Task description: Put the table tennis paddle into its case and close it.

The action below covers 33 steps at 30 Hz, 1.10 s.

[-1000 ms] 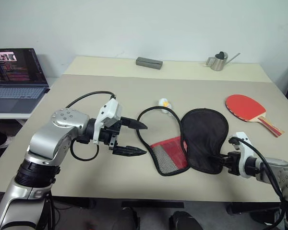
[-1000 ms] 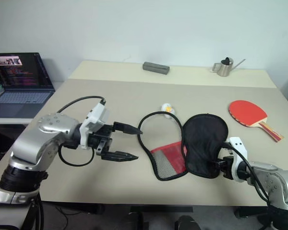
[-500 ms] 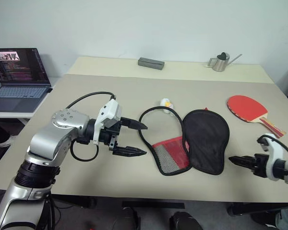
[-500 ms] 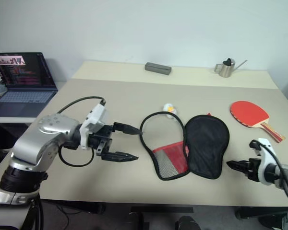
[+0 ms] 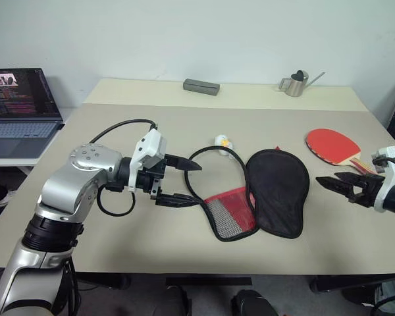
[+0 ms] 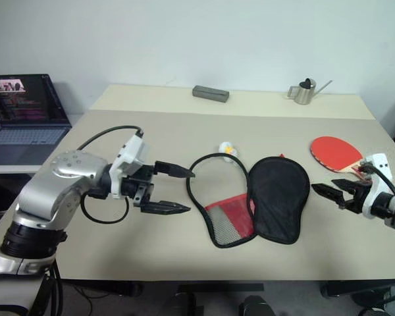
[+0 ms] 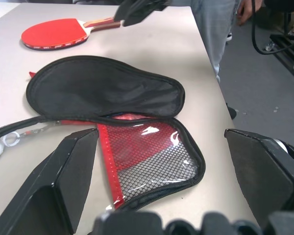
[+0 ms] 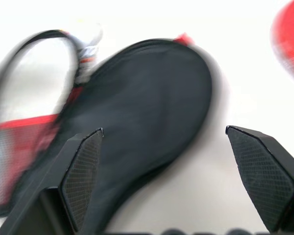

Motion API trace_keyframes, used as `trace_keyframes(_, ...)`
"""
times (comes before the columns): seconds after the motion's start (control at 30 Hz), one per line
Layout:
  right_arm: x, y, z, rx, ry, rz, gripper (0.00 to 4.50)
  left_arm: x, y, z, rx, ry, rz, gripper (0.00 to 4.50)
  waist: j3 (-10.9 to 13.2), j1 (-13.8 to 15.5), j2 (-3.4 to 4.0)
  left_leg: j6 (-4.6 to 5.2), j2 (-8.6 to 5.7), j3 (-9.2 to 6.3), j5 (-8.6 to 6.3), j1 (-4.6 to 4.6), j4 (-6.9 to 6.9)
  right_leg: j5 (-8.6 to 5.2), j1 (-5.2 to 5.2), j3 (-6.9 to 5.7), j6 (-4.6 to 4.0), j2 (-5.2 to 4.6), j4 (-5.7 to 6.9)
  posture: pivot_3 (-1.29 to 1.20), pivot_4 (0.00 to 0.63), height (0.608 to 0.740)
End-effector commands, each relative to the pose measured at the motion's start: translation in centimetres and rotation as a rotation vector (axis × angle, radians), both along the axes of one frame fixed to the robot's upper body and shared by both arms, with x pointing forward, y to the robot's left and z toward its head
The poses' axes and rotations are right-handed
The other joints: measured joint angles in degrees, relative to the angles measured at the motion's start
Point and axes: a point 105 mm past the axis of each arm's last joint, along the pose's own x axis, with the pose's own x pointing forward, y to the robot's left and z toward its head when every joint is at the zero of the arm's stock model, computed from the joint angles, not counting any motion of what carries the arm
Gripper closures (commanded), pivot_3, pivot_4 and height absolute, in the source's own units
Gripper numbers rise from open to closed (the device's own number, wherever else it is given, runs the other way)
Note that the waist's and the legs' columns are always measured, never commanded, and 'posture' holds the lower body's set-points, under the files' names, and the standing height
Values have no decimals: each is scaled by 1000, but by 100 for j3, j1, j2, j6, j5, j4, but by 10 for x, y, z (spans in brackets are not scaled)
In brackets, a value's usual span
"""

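Flanking the case, paddle, laptop and watering can.

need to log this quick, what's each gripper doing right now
Left gripper: open, holding nothing.
Right gripper: open, holding nothing.

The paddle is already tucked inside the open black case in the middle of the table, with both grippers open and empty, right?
Not quite. The table tennis paddle is not in the case; the left eye view shows it lying on the table, apart from the case and near the right gripper. The rest holds: the case lies open mid-table, and the left gripper and right gripper are open and empty.
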Motion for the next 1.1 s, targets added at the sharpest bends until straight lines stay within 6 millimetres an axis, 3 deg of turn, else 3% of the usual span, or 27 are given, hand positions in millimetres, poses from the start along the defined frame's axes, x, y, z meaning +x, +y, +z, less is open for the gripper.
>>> trace_keyframes(0.03,17,-18,19,-106,-105,-41,42,2,0,13,-3,-64,-4,0,0,-1,1,0,0,0,0,0,-1,0,-1,0,0,0,0,0,150,740)
trace_keyframes(0.3,55,-62,11,-257,-113,-210,42,2,-5,14,-14,-69,-15,0,8,-32,13,0,-2,6,0,0,-1,1,-4,3,-2,3,3,0,150,740)
trace_keyframes(0.5,69,-84,11,-290,-95,-301,42,1,-10,14,-19,-69,-34,0,21,-36,34,-1,-5,10,0,0,-3,1,-3,3,-3,4,3,0,150,740)
trace_keyframes(0.77,62,-105,-6,-323,8,-386,42,0,-11,16,-16,-75,-38,0,23,-38,38,-2,-6,23,0,0,-5,2,-2,0,-4,3,3,0,150,740)
trace_keyframes(1.1,53,-113,-32,-322,115,-446,42,-3,-5,12,1,-69,-12,0,27,-45,44,-3,-8,22,0,13,-4,3,7,5,-6,3,7,0,150,740)
